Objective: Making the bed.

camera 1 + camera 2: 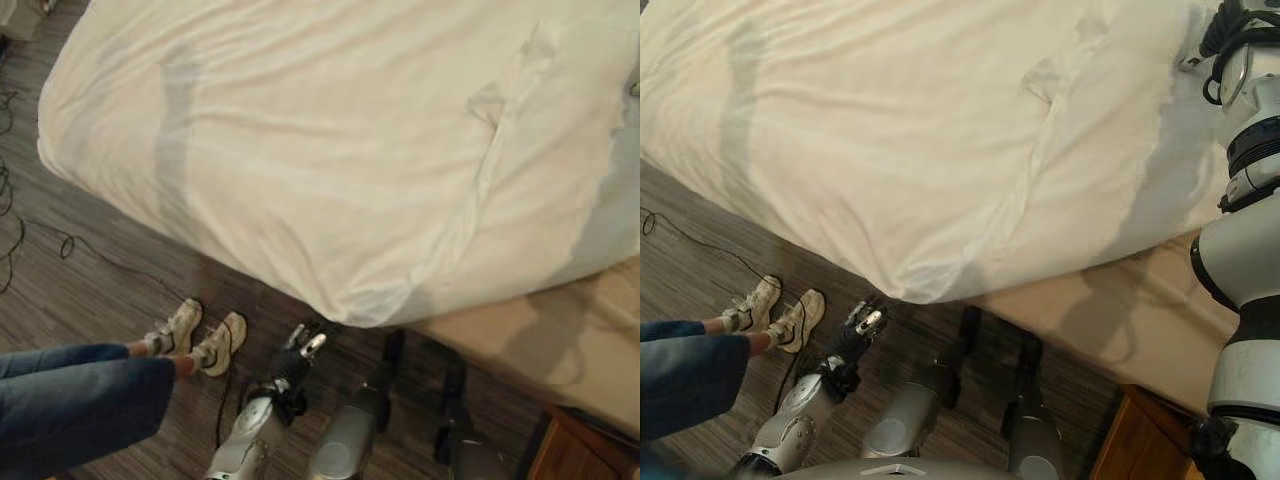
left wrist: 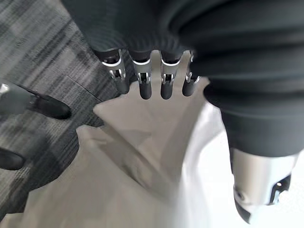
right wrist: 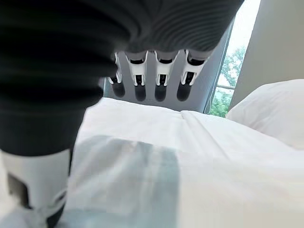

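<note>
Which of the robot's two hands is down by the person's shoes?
The left hand, hanging low over the floor just below the duvet corner, beside the white shoes. The right hand is up over the bed.

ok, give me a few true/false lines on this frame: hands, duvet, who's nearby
1. The left hand grips the white duvet. False: its fingers hang straight above the duvet's corner, holding nothing.
2. A person in jeans and light sneakers stands on the floor beside the bed. True.
3. The right hand is curled into a fist. False: its fingers are straight, over the bedding.
4. The duvet's corner overhangs the mattress. True.
</note>
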Robot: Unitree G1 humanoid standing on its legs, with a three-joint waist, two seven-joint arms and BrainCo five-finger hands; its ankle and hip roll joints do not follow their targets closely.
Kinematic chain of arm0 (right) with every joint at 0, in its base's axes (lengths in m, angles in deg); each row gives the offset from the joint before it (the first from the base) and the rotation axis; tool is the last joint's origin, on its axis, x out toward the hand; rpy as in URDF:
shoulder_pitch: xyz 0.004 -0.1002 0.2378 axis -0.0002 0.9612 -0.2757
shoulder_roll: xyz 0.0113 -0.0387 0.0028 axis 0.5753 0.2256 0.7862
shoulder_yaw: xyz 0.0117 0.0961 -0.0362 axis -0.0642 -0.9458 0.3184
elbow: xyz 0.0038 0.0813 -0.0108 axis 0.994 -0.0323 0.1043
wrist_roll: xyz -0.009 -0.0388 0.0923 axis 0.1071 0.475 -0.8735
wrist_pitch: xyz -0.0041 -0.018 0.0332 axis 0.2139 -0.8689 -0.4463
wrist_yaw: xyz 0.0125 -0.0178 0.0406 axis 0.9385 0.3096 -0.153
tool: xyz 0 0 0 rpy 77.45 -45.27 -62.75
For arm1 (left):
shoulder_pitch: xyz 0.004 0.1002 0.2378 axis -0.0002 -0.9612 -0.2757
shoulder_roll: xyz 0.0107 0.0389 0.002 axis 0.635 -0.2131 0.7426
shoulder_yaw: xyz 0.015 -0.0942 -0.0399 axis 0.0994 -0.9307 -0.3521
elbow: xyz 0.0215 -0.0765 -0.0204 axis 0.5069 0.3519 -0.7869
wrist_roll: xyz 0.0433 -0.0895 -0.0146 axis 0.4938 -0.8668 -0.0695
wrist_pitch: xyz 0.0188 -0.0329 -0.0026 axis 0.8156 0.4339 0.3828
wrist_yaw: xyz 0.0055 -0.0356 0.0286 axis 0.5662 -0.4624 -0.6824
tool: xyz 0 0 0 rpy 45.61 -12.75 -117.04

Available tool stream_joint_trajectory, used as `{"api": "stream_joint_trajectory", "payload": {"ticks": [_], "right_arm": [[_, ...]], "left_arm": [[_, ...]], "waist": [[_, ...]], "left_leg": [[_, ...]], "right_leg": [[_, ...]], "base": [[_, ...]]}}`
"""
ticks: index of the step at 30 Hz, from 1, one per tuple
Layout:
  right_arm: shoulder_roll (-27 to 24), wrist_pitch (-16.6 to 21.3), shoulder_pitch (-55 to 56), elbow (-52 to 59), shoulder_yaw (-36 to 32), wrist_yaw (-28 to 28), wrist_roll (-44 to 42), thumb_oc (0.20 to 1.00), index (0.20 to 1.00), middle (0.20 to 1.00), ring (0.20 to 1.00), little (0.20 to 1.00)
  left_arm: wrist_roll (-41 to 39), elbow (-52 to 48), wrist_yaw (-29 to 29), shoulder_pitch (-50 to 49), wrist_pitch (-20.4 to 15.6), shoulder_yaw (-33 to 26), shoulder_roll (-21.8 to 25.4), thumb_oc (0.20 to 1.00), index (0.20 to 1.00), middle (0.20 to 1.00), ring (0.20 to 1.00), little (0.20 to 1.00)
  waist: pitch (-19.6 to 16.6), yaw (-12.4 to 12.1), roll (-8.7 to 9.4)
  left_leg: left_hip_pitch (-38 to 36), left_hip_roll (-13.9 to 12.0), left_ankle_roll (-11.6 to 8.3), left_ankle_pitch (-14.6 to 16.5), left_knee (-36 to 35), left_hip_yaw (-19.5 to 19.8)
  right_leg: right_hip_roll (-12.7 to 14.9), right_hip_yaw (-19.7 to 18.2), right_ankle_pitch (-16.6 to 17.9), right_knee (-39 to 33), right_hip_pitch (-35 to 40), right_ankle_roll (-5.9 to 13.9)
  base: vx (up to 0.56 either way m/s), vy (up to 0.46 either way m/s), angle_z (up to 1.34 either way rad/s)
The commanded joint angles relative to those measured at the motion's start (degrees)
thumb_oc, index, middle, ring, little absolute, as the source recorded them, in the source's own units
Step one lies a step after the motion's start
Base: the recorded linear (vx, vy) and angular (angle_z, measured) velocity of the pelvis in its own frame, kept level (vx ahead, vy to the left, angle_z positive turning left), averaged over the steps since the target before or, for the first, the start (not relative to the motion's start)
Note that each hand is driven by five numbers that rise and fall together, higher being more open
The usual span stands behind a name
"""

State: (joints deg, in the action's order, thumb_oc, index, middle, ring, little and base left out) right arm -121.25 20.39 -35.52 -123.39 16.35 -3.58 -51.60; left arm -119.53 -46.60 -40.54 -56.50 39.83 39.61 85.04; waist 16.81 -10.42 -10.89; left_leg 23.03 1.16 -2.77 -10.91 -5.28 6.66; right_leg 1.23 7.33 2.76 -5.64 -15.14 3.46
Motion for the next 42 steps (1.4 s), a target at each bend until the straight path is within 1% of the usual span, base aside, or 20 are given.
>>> {"api": "stream_joint_trajectory", "payload": {"ticks": [1, 7, 12, 13, 14, 19, 23, 24, 25, 26, 28, 29, 30, 31, 32, 33, 34, 37, 39, 42], "right_arm": [[-1.1, 0.1, -2.9, 3.9, 4.8, 0.1, 3.0, 1.0, 1.0, 1.0, 1.0, 1.0], [4.5, 0.5, 0.9, 5.6, 3.5, -0.2, 3.6, 1.0, 1.0, 1.0, 1.0, 1.0], [9.1, 0.8, 1.8, 8.1, 2.2, 0.3, 1.8, 1.0, 1.0, 1.0, 1.0, 1.0], [10.0, 0.8, 2.1, 8.2, 2.2, 0.2, 1.8, 0.294, 0.294, 0.294, 0.294, 0.294], [11.0, 1.0, 2.4, 8.6, 2.6, -0.3, 2.0, 0.2, 0.2, 0.2, 0.2, 0.2], [11.8, 1.4, 3.9, 9.4, 4.3, -1.8, 4.4, 0.2, 0.2, 0.2, 0.2, 0.2], [8.2, 1.5, 9.1, 17.3, 1.1, -0.9, 2.9, 0.2, 0.2, 0.2, 0.2, 0.2], [8.1, 1.5, 9.2, 17.4, 1.0, -0.9, 2.9, 0.2, 0.2, 0.2, 0.2, 0.2], [5.7, 1.3, 13.0, 22.2, -3.1, 0.5, 0.3, 0.2, 0.2, 0.2, 0.2, 0.2], [4.6, 1.0, 15.3, 23.5, -4.8, 1.5, -0.6, 0.2, 0.2, 0.2, 0.2, 0.2], [0.8, 0.8, 20.5, 30.6, -8.9, 2.5, -1.8, 0.2, 0.2, 0.2, 0.2, 0.2], [-0.7, 0.9, 24.9, 33.7, -13.1, 3.7, -3.3, 0.2, 0.2, 0.2, 0.2, 0.2], [-0.8, 0.8, 25.4, 34.1, -13.6, 3.7, -3.2, 0.2, 0.2, 0.2, 0.2, 0.2], [-1.7, 1.3, 38.4, 41.4, -26.9, 8.4, -7.0, 0.2, 0.2, 0.2, 0.2, 0.2], [-1.0, 1.8, 46.0, 44.3, -33.8, 10.7, -8.4, 0.2, 0.2, 0.2, 0.2, 0.2], [-0.2, 2.5, 51.3, 46.2, -38.4, 11.8, -8.9, 0.2, 0.2, 0.2, 0.2, 0.2], [1.0, 3.3, 57.3, 46.8, -44.7, 14.0, -10.7, 0.2, 0.2, 0.2, 0.2, 0.2], [4.5, 4.8, 69.9, 45.4, -56.5, 17.3, -15.3, 0.2, 0.2, 0.2, 0.2, 0.2], [6.3, 5.7, 75.4, 44.9, -60.8, 18.5, -16.4, 0.2, 0.2, 0.2, 0.2, 0.2], [8.1, 6.6, 79.4, 43.3, -63.1, 19.6, -17.3, 0.2, 0.2, 0.2, 0.2, 0.2]], "left_arm": [[-0.6, -2.6, -0.6, 2.2, -2.1, 1.9, -2.2, 1.0, 1.0, 1.0, 1.0, 1.0], [-0.5, -1.0, -2.1, 5.0, -2.7, 2.7, -3.7, 1.0, 1.0, 1.0, 1.0, 1.0], [-0.6, 1.3, -3.7, 6.6, -3.3, 3.0, -4.7, 1.0, 1.0, 1.0, 1.0, 1.0], [-0.7, 1.5, -4.0, 6.8, -3.5, 3.1, -4.8, 1.0, 1.0, 1.0, 1.0, 1.0], [-0.6, 1.9, -4.4, 7.1, -3.4, 3.0, -4.8, 1.0, 1.0, 1.0, 1.0, 1.0], [-0.3, 2.2, -4.5, 7.6, -3.6, 2.7, -4.9, 1.0, 1.0, 1.0, 1.0, 1.0], [0.2, 1.8, -4.8, 6.9, -3.7, 1.7, -4.8, 1.0, 1.0, 1.0, 1.0, 1.0], [0.2, 1.8, -4.8, 6.9, -3.7, 1.7, -4.7, 1.0, 1.0, 1.0, 1.0, 1.0], [0.9, 1.6, -5.2, 6.7, -3.6, 0.7, -4.9, 1.0, 1.0, 1.0, 1.0, 1.0], [1.2, 1.5, -5.5, 6.6, -3.7, 0.3, -4.8, 1.0, 1.0, 1.0, 1.0, 1.0], [1.9, 0.8, -5.7, 6.0, -3.5, -0.7, -4.6, 1.0, 1.0, 1.0, 1.0, 1.0], [2.3, 0.3, -5.8, 5.7, -3.4, -1.3, -4.6, 1.0, 1.0, 1.0, 1.0, 1.0], [2.3, 0.3, -5.8, 5.6, -3.4, -1.1, -4.3, 1.0, 1.0, 1.0, 1.0, 1.0], [2.8, -0.1, -6.0, 4.9, -3.3, -2.3, -4.6, 1.0, 1.0, 1.0, 1.0, 1.0], [3.1, 0.0, -6.2, 4.6, -3.3, -3.3, -5.0, 1.0, 1.0, 1.0, 1.0, 1.0], [3.1, 0.2, -6.1, 4.4, -3.3, -3.7, -5.1, 1.0, 1.0, 1.0, 1.0, 1.0], [3.4, 0.3, -6.0, 4.2, -3.4, -3.8, -4.7, 1.0, 1.0, 1.0, 1.0, 1.0], [3.2, 0.9, -5.2, 3.1, -3.2, -4.6, -4.3, 1.0, 1.0, 1.0, 1.0, 1.0], [3.7, 1.1, -4.6, 2.2, -3.1, -5.0, -4.0, 1.0, 1.0, 1.0, 1.0, 1.0], [4.2, 0.6, -4.1, 1.0, -3.1, -5.2, -3.3, 1.0, 1.0, 1.0, 1.0, 1.0]], "waist": [[2.4, 0.1, 0.43], [3.5, 0.2, 0.31], [4.4, 0.6, 0.78], [4.5, 0.6, 0.96], [4.5, 0.8, 1.14], [4.6, 1.4, 1.39], [4.7, 3.0, 1.94], [4.7, 3.0, 1.96], [4.8, 4.1, 2.32], [4.7, 4.7, 2.44], [4.6, 6.3, 2.89], [4.7, 7.2, 2.89], [4.6, 6.9, 3.04], [4.6, 8.7, 2.91], [4.5, 9.9, 2.6], [4.2, 10.5, 2.39], [3.8, 11.1, 2.29], [2.5, 12.4, 2.2], [1.7, 13.4, 2.0], [1.2, 14.3, 1.28]], "left_leg": [[0.5, 1.6, -4.05, -2.6, 0.3, -1.0], [2.1, 1.3, -4.02, -2.7, 0.3, -2.5], [2.0, 1.1, -3.89, -2.4, 0.3, -3.3], [1.9, 1.0, -3.84, -2.3, 0.3, -3.5], [1.8, 1.0, -3.79, -2.2, 0.3, -3.6], [0.3, 1.0, -3.58, -1.6, 0.3, -3.7], [-1.8, 1.2, -3.08, -0.7, 0.3, -3.7], [-1.9, 1.2, -3.08, -0.6, 0.3, -3.7], [-2.8, 1.2, -2.79, -0.1, 0.3, -4.1], [-3.3, 1.3, -2.66, 0.3, 0.3, -4.2], [-4.1, 1.3, -2.33, 0.8, 0.3, -5.0], [-4.5, 1.3, -2.14, 1.1, 0.3, -5.4], [-4.6, 1.3, -2.14, 1.1, 0.3, -5.4], [-5.7, 1.6, -1.59, 1.9, 0.3, -6.0], [-6.5, 1.7, -1.29, 2.6, 0.3, -6.2], [-6.7, 1.8, -1.07, 2.8, 0.3, -6.5], [-7.6, 1.9, -0.72, 3.4, 0.3, -6.6], [-9.0, 1.9, 0.09, 4.2, 0.3, -7.7], [-9.7, 2.0, 0.46, 4.7, 0.3, -8.3], [-9.9, 2.3, 0.8, 4.9, 0.3, -8.7]], "right_leg": [[2.4, -4.0, 2.4, 0.6, -4.0, 1.88], [2.1, -5.7, 2.9, 0.6, -6.1, 2.16], [1.8, -6.4, 3.1, 0.6, -6.5, 2.15], [1.8, -6.6, 3.1, 0.6, -6.4, 2.14], [1.7, -6.7, 3.1, 0.6, -6.3, 2.11], [1.8, -6.5, 2.8, 0.6, -4.9, 2.03], [2.1, -6.5, 2.5, 0.6, -3.1, 2.04], [2.1, -6.5, 2.5, 0.6, -3.0, 2.04], [2.2, -6.8, 2.5, 0.6, -2.4, 2.07], [2.2, -6.9, 2.5, 0.6, -2.1, 2.03], [2.3, -7.5, 2.5, 0.6, -1.5, 2.04], [2.4, -7.9, 2.5, 0.6, -1.1, 2.07], [2.4, -7.9, 2.4, 0.6, -1.0, 2.07], [2.6, -8.4, 2.4, 0.6, -0.2, 2.25], [2.7, -8.7, 2.0, 0.6, 0.4, 2.32], [2.8, -8.9, 2.1, 0.6, 0.4, 2.37], [3.0, -9.0, 1.7, 0.6, 1.1, 2.48], [3.1, -10.1, 1.7, 0.6, 1.7, 2.77], [3.3, -10.8, 1.7, 0.6, 1.9, 2.99], [3.7, -11.6, 1.8, 0.6, 1.8, 3.03]], "base": [[0.0, -0.003, -0.21], [0.01, 0.001, -0.17], [0.0, 0.002, -0.1], [0.0, 0.008, -0.11], [0.01, 0.005, -0.11], [0.01, 0.008, -0.04], [0.01, 0.018, 0.04], [0.01, 0.038, 0.03], [0.01, 0.051, 0.01], [0.01, 0.067, 0.02], [0.01, 0.066, 0.02], [0.01, 0.052, -0.01], [0.02, 0.081, -0.17], [0.04, 0.077, -0.27], [0.05, 0.098, -0.25], [0.07, 0.066, -0.04], [0.05, 0.057, 0.0], [0.04, 0.048, -0.28], [0.03, 0.048, -0.29], [0.0, 0.037, -0.19]]}}
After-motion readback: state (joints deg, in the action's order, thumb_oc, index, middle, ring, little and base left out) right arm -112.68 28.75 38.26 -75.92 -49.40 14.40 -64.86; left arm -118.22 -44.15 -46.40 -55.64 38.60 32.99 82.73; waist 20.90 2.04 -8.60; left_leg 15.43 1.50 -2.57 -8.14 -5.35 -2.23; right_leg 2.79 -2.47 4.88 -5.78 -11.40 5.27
